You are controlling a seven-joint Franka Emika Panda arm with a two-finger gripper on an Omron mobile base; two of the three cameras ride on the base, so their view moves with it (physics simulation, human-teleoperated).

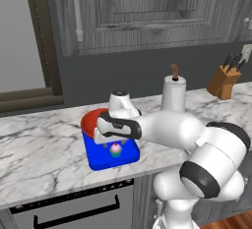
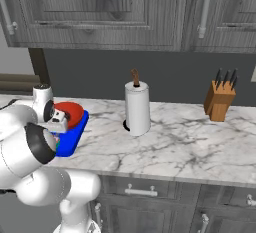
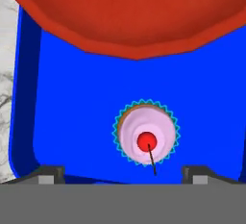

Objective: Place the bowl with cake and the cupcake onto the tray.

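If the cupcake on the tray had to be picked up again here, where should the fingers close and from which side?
Probably from straight above, closing on the fluted teal wrapper of the cupcake, below the pink top. It stands upright on the blue tray, apart from the red bowl, with free space on both flanks. The open gripper is still above it.

My marble counter [image 1: 39, 149] carried the blue tray [image 1: 101, 160], a paper towel roll [image 2: 137, 108] and a knife block [image 2: 219, 100].

The tray [image 1: 101, 161] is lying on the tabletop [image 1: 39, 154]; the cupcake [image 1: 116, 148] is sitting on it, with the bowl [image 1: 91, 121] at its 12 o'clock.
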